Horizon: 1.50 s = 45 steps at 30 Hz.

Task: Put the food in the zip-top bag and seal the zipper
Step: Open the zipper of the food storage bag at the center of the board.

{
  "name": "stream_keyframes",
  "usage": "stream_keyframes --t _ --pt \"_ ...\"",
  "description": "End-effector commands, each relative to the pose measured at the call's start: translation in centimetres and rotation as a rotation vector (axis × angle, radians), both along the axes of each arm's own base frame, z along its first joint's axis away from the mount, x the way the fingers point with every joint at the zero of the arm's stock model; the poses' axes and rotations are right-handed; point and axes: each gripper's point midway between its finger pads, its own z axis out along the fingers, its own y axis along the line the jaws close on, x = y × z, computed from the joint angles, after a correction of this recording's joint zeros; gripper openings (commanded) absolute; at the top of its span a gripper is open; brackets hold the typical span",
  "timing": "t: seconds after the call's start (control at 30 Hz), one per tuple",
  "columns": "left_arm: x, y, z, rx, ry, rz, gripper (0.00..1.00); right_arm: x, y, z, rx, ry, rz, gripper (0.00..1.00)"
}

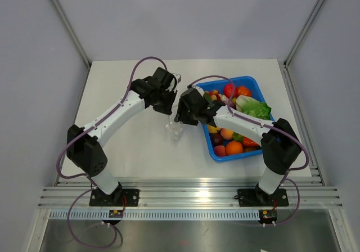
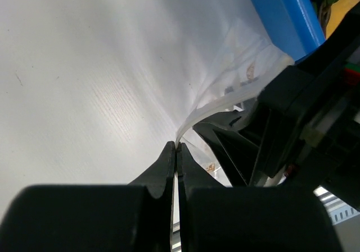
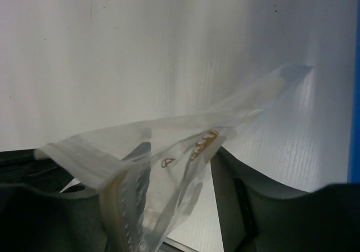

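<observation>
1. Plainly, the bag [image 1: 175,129] hung just above the white desk [image 1: 126,145], between the two pincers and just left of the blue tray [image 1: 235,79].
2. In the left wrist view its long axis ran from the pincer tips up and to the right, towards the tray wall. In the right wrist view it ran from lower left to upper right, with one corner pointing to the upper right.
3. The left pincer [image 2: 176,148] was closed on the bag's edge, where the milky zipper strip [image 2: 225,102] met its tips.
4. The right pincer [image 3: 180,156] stood with its jaws apart and the crumpled bag lay loosely between them. No firm grip showed there.
5. From above, both pincers covered the upper part of the bag, and only a pale crinkled patch showed.
6. I could not tell whether the bag's mouth was open or pressed shut.
7. A small dark fruit [image 1: 216,139] lay by the tray's left wall among orange and red ones. It was clear of the right arm but hard to make out.
</observation>
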Motion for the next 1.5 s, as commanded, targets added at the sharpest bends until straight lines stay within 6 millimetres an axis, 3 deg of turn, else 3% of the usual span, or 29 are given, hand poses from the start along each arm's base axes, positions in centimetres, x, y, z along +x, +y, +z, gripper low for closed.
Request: stream_keyframes --t 0.0,0.3,0.37,0.43,0.8,0.97,1.0,1.07,1.33,1.47 --pt "0.6 0.2 -0.8 0.052 -0.022 0.005 0.00 0.1 0.3 3.4 0.034 -0.070 -0.008 0.53" --pt "0.3 1.0 -1.5 0.100 -0.012 0.000 0.00 0.1 0.0 2.6 0.020 -0.055 -0.031 0.52" --pt "0.2 0.6 -1.4 0.082 -0.007 -0.008 0.00 0.3 0.3 2.9 0.028 -0.058 -0.021 0.72" --pt "0.0 0.2 -1.4 0.059 0.002 -0.016 0.00 0.6 0.5 3.1 0.026 -0.062 -0.021 0.80" --pt "-1.5 -2.3 -1.5 -0.071 0.051 -0.057 0.00 2.6 1.9 5.6 0.046 -0.115 -0.033 0.79" --pt "-1.3 -2.2 -0.7 -0.078 0.030 -0.049 0.00 2.5 1.7 5.1 0.027 -0.113 -0.031 0.65" --pt "-1.2 -2.2 -0.5 -0.078 0.024 -0.048 0.00 2.4 1.7 4.9 0.030 -0.107 -0.030 0.56" --pt "-1.1 -2.1 -0.4 -0.071 0.021 -0.045 0.00 2.1 1.6 3.9 0.029 -0.093 -0.031 0.49" --pt "-0.4 -0.9 -0.1 -0.045 0.007 -0.009 0.00 1.4 -0.5 1.6 -0.034 -0.077 -0.057 0.02" --pt "0.1 0.0 1.0 -0.065 -0.003 0.012 0.00 1.1 -1.8 0.3 -0.043 -0.067 -0.061 0.00"
